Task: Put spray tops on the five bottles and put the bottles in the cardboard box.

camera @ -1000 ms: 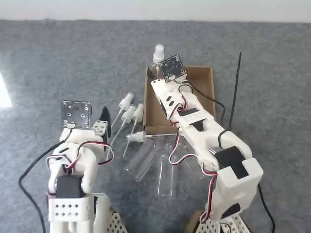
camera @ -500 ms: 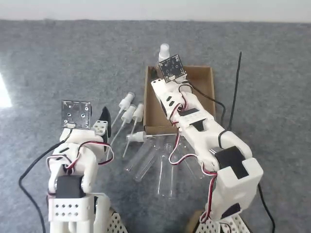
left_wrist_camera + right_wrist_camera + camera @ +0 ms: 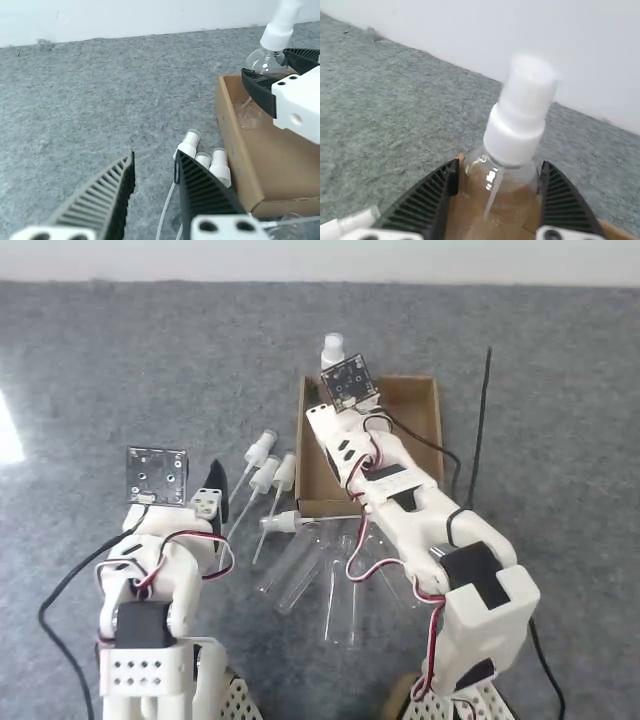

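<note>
Right gripper (image 3: 498, 175) is open around a capped bottle (image 3: 515, 130) in the cardboard box's (image 3: 235, 150) far left corner. Left gripper (image 3: 154, 157) hangs released above the worktop (image 3: 75, 100), near loose spray tops (image 3: 205, 157).

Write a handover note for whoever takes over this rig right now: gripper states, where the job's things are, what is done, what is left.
Left gripper: open and empty, above the table near the loose tops.
Right gripper: open around a clear plastic bottle with a white spray top, standing upright in the far corner of the brown cardboard box.
Four loose white spray tops lie on the grey carpet between the box and the left arm. Clear uncapped bottles lie in front of the box.
Done: one bottle capped and in the box.
Left: cap and box the others.
</note>
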### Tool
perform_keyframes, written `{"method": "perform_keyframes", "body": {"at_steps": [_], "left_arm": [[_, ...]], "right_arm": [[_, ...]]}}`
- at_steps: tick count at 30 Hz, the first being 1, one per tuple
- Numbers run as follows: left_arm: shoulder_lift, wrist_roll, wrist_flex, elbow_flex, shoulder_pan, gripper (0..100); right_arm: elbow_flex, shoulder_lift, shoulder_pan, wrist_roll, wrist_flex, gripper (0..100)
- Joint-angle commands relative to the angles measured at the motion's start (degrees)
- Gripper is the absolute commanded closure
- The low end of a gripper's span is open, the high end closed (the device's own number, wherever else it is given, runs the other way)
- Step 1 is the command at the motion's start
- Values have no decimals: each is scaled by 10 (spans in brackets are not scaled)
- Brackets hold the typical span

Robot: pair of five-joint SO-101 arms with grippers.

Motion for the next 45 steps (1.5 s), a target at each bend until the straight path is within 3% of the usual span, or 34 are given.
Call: {"method": "perform_keyframes", "body": {"at_steps": [1,7,23,30,38,45], "left_arm": [[-9,2,-15,-4,-3,885],[-9,2,-15,-4,-3,885],[-9,2,-15,-4,-3,886],[-9,2,-15,-4,-3,886],[-9,2,-15,-4,-4,886],[-9,2,-13,-7,-9,884]], "right_arm": [[-6,-8,-6,7,-14,754],[-34,-9,-6,7,44,714],[-94,-17,-6,7,66,714],[-116,-140,-6,4,171,716],[-96,-374,-6,3,449,723],[48,-611,-1,6,602,977]]}}
